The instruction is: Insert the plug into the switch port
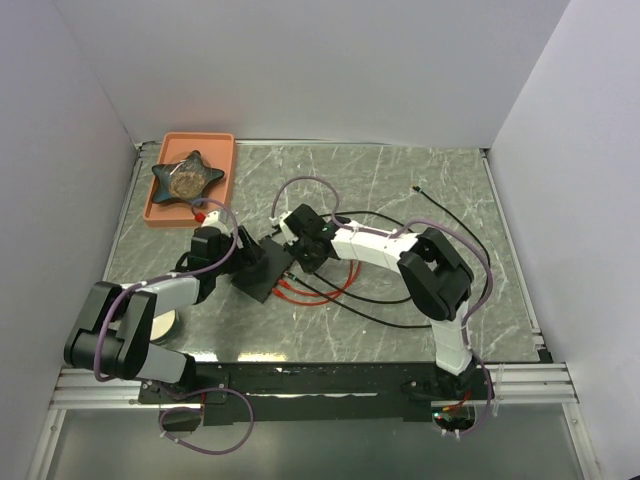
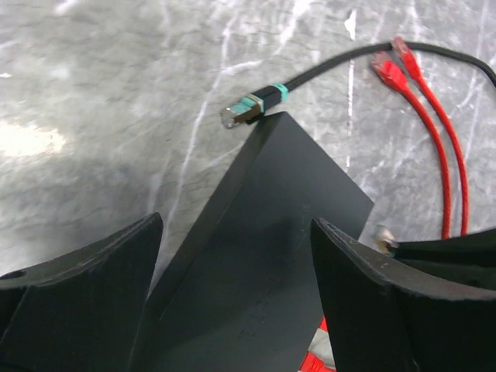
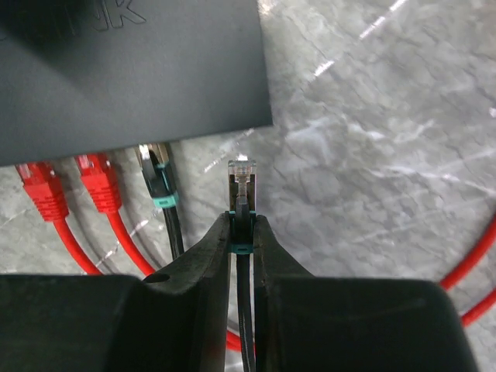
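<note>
The switch [image 1: 262,277] is a flat matte-black box, seen large in the left wrist view [image 2: 263,256] and at the top of the right wrist view [image 3: 132,70]. Its sockets do not show. My left gripper [image 1: 244,262] is open over the switch, with one finger [image 2: 101,271] on each long side. My right gripper [image 1: 299,257] is shut on the teal-banded boot of a black cable's plug [image 3: 242,177]. The plug's clear tip points at the switch's near edge, close to its right corner and a short gap from it. The tip also shows in the left wrist view [image 2: 380,234].
Two red plugs [image 3: 46,190] and a second teal-banded black plug [image 3: 157,180] are already in the switch's near edge. Red cables [image 1: 330,290] and black cables [image 1: 440,205] loop under the right arm. An orange tray [image 1: 165,215] at the back left holds a dark star-shaped dish [image 1: 186,175].
</note>
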Tool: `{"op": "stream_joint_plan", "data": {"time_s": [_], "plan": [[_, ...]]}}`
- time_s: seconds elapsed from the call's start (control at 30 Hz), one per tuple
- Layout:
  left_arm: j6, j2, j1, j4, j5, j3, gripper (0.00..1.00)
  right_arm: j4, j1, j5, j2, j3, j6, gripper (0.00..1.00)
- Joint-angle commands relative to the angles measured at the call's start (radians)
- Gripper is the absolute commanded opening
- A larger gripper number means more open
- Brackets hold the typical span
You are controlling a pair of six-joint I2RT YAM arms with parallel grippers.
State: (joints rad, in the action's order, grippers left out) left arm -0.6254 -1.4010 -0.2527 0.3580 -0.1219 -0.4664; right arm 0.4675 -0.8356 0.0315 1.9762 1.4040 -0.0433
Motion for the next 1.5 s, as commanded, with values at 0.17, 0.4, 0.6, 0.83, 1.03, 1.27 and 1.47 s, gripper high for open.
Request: {"op": "stream_joint_plan", "data": {"time_s": [0.17, 0.4, 0.6, 0.83, 1.03, 1.27, 1.47], "plan": [[0.035, 0.005, 0.000, 0.110, -0.073, 0.008, 0.81, 0.026, -0.023, 0.031, 0.042, 0.050, -0.010, 0.00], [0.029, -0.027, 0.000, 0.108, -0.107, -0.005, 0.76, 0.016, -0.030, 0.041, 0.050, 0.055, -0.006, 0.00], [0.020, -0.047, 0.000, 0.137, -0.134, -0.003, 0.74, 0.019, -0.030, 0.036, 0.070, 0.073, 0.000, 0.00], [0.010, -0.084, 0.000, 0.157, -0.153, -0.003, 0.72, 0.020, -0.031, 0.036, 0.098, 0.105, 0.019, 0.00], [0.009, -0.082, 0.000, 0.157, -0.154, 0.000, 0.72, 0.007, -0.031, 0.031, 0.098, 0.110, 0.033, 0.00], [0.009, -0.092, 0.000, 0.157, -0.159, -0.002, 0.72, -0.027, -0.031, 0.024, 0.072, 0.087, 0.040, 0.00], [0.009, -0.095, 0.000, 0.159, -0.163, -0.002, 0.71, -0.027, -0.031, 0.025, 0.079, 0.098, 0.040, 0.00]]}}
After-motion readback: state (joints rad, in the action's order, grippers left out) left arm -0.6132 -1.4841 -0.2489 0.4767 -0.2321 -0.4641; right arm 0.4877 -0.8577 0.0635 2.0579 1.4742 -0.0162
